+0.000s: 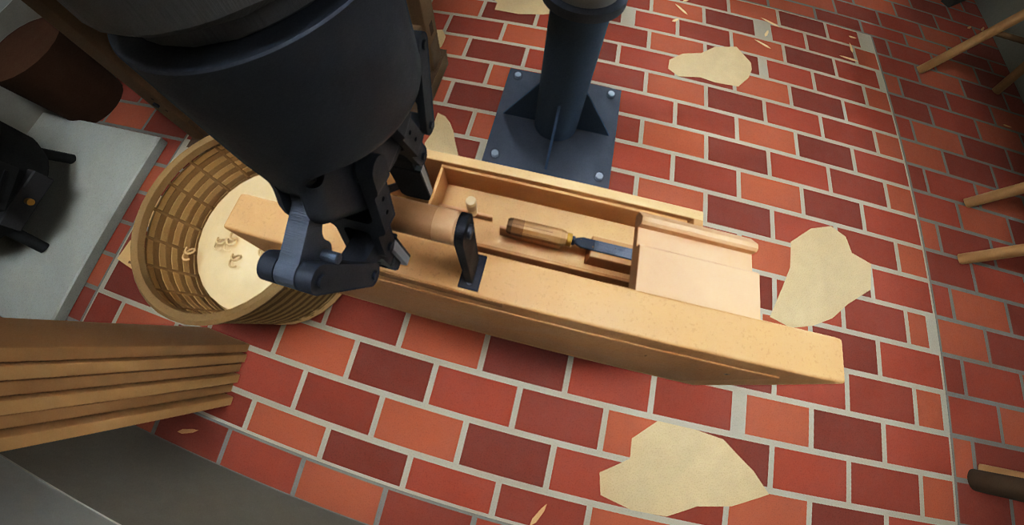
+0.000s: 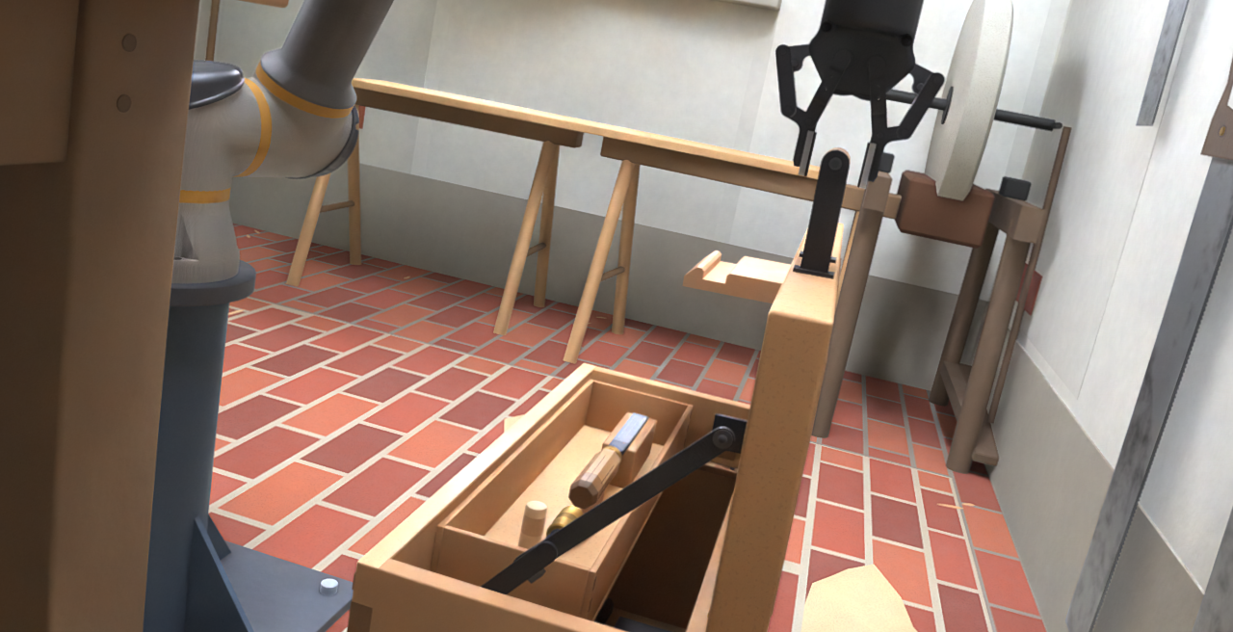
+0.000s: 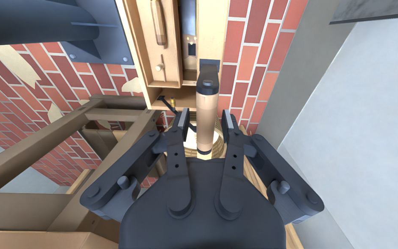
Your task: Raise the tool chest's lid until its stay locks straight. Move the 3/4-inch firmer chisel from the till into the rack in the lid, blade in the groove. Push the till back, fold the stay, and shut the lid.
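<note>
The tool chest's lid (image 2: 780,421) stands upright on its hinge, with the dark stay (image 2: 612,503) stretched straight from the chest to the lid. A round wooden handle (image 3: 207,120) sits along the lid's top edge on a dark bracket (image 1: 469,253). My gripper (image 3: 205,121) is open and empty, its fingers on either side of the handle just above the lid (image 2: 841,150). The chisel (image 1: 566,237) with its wooden handle lies in the till (image 2: 552,477), blade toward the far end. The rack (image 2: 733,273) juts from the lid's inner face.
A wicker basket (image 1: 208,250) sits on the brick floor against the chest's end, under my gripper. My arm's pedestal base (image 1: 555,128) stands right behind the chest. A grindstone stand (image 2: 970,197) and trestles (image 2: 552,197) line the wall; planks (image 1: 107,379) lie nearby.
</note>
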